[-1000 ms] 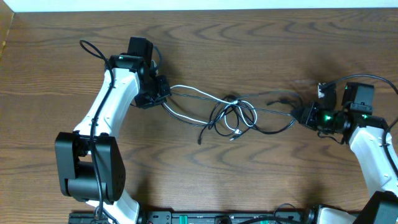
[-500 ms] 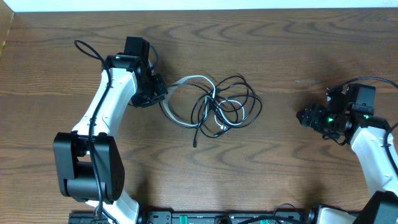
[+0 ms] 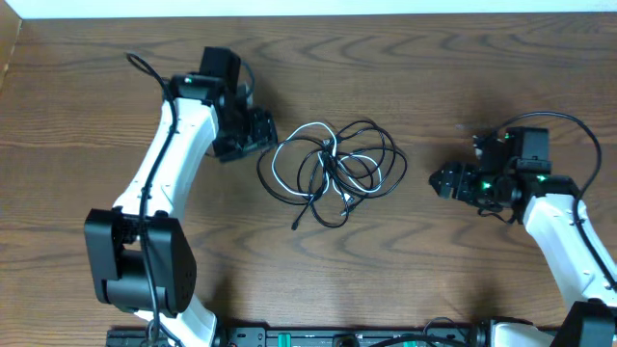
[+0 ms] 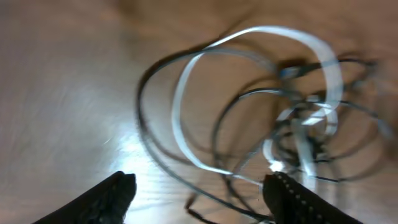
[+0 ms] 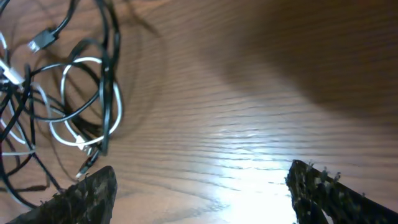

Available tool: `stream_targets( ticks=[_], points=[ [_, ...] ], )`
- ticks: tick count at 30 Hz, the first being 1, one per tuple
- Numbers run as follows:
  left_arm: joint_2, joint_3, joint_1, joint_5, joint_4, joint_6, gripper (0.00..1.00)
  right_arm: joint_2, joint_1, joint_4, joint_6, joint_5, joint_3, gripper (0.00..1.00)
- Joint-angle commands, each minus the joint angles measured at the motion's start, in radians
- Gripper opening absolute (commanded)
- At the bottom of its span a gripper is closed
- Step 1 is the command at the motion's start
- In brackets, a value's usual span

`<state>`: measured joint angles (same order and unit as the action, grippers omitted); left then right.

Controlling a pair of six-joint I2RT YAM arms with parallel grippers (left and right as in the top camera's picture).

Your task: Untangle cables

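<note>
The cables lie in one loose tangle in the middle of the table. The long black cable (image 3: 388, 146) loops around and through the shorter white cable (image 3: 287, 145). My left gripper (image 3: 267, 128) is open at the tangle's left edge. In the left wrist view a black cable (image 4: 144, 87) loop and the white cable (image 4: 280, 31) lie just ahead of the open gripper (image 4: 202, 200), with thin strands crossing between its fingers, ungripped. My right gripper (image 3: 440, 180) stands open to the right, apart from the cables. The right wrist view shows bare wood inside the gripper (image 5: 205, 194) and the black cable (image 5: 109, 62) at upper left.
The wooden table (image 3: 482, 77) runs to a pale edge along the back. A thick black arm wire (image 3: 145, 72) arches beside the left arm, and another (image 3: 569, 125) loops over the right arm. A dark rail (image 3: 337, 337) lines the front edge.
Both grippers have opened and let go of the stretched cables, which sprang back into a heap in the middle. The left gripper shifted right and the right gripper left, toward the heap.
</note>
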<state>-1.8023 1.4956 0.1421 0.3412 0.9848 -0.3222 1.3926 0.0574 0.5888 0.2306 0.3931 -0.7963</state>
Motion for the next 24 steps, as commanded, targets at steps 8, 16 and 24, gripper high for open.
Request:
stream_targets(
  ticks=[8,16,24],
  points=[
    [0.016,0.013,0.182,0.091,0.001,0.033,0.62,0.0,-0.055,-0.022,0.001,-0.034,0.0,0.81],
    [0.007,-0.006,0.316,-0.075,-0.042,-0.02,0.63,0.0,-0.056,-0.016,0.0,-0.044,0.0,0.88],
    [0.005,-0.006,0.373,-0.279,-0.107,-0.121,0.61,0.0,-0.056,-0.01,0.0,-0.043,0.0,0.88]
  ],
)
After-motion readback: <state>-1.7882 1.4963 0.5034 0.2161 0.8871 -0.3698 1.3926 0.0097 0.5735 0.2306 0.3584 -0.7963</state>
